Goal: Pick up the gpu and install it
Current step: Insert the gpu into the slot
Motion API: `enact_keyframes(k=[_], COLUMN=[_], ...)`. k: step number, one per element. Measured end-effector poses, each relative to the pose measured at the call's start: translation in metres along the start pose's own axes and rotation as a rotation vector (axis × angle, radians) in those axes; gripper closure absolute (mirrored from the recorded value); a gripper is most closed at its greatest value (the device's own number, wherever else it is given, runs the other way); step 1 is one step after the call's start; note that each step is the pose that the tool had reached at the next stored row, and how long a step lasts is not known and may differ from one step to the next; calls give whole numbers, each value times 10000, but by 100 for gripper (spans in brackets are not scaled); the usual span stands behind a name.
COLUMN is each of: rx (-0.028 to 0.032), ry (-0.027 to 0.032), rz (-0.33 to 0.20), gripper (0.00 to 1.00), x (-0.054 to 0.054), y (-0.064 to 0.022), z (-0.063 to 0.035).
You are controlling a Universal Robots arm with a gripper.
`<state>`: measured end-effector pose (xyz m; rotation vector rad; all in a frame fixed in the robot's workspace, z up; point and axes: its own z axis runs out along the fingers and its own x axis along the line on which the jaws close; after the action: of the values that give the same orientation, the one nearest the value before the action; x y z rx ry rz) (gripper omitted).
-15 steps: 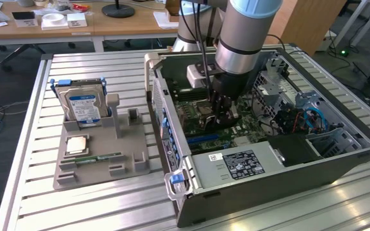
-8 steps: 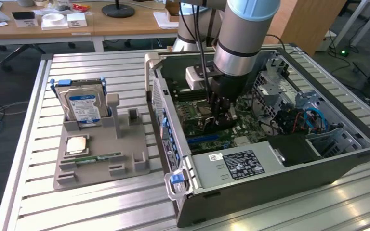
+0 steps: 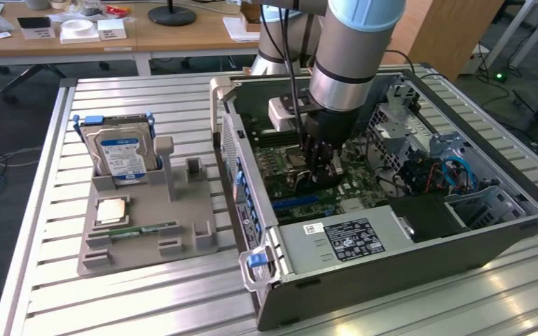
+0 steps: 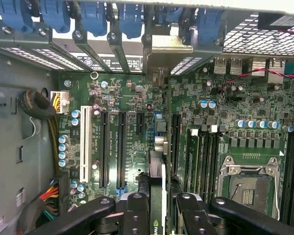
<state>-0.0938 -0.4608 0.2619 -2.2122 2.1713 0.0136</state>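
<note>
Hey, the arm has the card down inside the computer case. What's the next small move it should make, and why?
Probably a slow, straight push down toward the board, though that's a judgement. The gripper holds the gpu edge-on just over the motherboard inside the open case, beside the long black slot. I can't tell whether it is seated yet.

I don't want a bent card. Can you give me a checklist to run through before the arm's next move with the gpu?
1. Grip on the gpu: ok, it sits edge-on between the fingers of the gripper.
2. Card inside the open case, over the motherboard: ok.
3. Card edge lined up with a long black slot: cannot tell.
4. Card seated: cannot tell.
5. Card free of the cable bundle: ok.
</note>
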Motion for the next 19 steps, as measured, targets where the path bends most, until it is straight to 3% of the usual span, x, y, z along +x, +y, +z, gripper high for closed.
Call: enact_keyframes(k=[19], rx=[0], ry=[0], rz=[1], gripper=[74], x=[-4], y=[54], z=[51])
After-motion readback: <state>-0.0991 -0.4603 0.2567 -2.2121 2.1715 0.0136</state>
